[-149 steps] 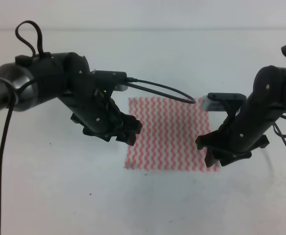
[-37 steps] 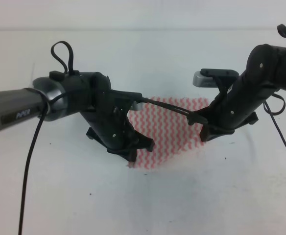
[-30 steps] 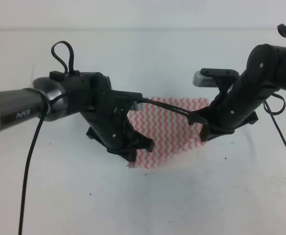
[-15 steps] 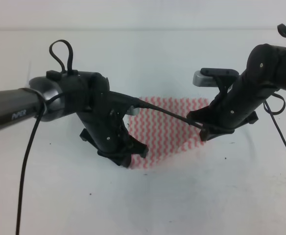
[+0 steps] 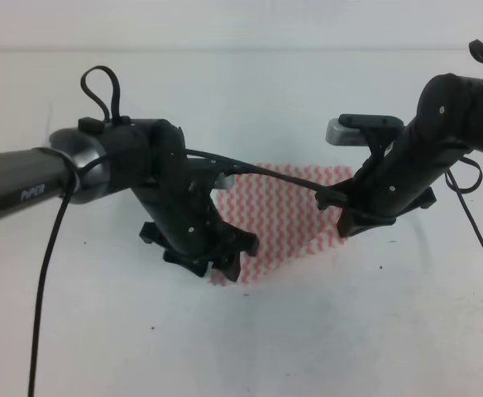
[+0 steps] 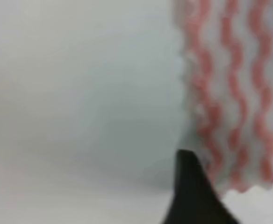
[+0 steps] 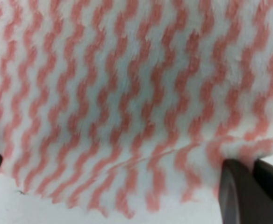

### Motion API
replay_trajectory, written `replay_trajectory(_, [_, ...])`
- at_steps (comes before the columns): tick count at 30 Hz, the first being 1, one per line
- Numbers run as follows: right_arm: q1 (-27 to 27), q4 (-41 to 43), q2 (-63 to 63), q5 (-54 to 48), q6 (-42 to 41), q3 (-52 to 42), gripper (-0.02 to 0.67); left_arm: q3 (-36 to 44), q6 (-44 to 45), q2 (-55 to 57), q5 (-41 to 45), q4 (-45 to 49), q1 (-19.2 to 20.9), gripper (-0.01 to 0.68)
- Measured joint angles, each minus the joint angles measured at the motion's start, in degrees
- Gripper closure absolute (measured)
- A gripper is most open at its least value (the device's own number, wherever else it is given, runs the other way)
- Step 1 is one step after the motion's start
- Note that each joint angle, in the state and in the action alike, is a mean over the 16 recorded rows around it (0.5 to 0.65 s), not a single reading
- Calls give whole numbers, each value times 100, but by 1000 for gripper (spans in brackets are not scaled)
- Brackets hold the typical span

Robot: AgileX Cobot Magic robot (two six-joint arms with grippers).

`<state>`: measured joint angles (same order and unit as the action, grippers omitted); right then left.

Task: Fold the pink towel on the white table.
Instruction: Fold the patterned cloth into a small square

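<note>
Left gripper (image 5: 229, 263): fingers (image 6: 192, 196) apart, near-left corner of pink towel (image 5: 279, 215) lying between them; whether cloth is pinched cannot be told. Right gripper (image 5: 346, 223): fingers (image 7: 237, 196) spread wide, set down on towel's near-right edge, small crease running between them. Towel lies mid white table (image 5: 308, 339), zigzag stripes up, both arms partly covering it in high view.

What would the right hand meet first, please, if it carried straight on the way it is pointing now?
Most likely the pink towel: the right hand points down at it, and cloth fills its wrist view between the fingertips. How near it is stays unclear.
</note>
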<state>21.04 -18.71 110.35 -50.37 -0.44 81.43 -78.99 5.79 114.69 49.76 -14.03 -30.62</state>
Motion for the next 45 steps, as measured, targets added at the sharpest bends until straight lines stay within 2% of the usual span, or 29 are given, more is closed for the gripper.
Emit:
replay_trajectory(12, [1,2,11,20,2,2,665,0,73,236,-210,-101,0,425])
replay_trajectory(26, [3,4,17,105,-20,3,664,0,252,123,-509,-64,0,648])
replay_trajectory(31, [3,4,15,148,-58,3,665,0,257,-1,-632,-43,0,672])
replay_trajectory(45, [3,3,15,258,-171,2,664,0,249,-156,-1047,-91,0,676])
